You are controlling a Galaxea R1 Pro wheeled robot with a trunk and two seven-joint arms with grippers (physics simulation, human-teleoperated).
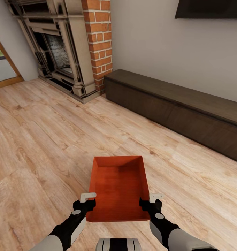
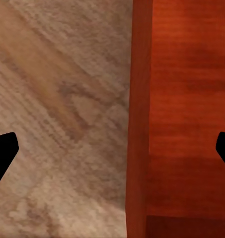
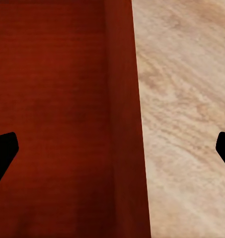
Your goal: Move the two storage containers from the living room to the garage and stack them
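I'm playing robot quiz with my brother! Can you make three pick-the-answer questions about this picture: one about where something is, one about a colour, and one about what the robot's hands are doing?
1. Where is the storage container?
A. On the dark bench
B. Inside the fireplace
C. Between the two grippers, over the wood floor

2. What colour is the container?
A. Orange-red
B. Blue
C. White

3. How do the grippers stand at the container?
A. Both far away from it
B. Each open, with one side wall between its fingers
C. Both shut flat on the bench

Answers:
1. C: the head view shows it between the left gripper and the right gripper, with wood floor around it.
2. A: its walls and bottom are orange-red.
3. B: each wrist view shows a container wall between wide-apart fingertips.
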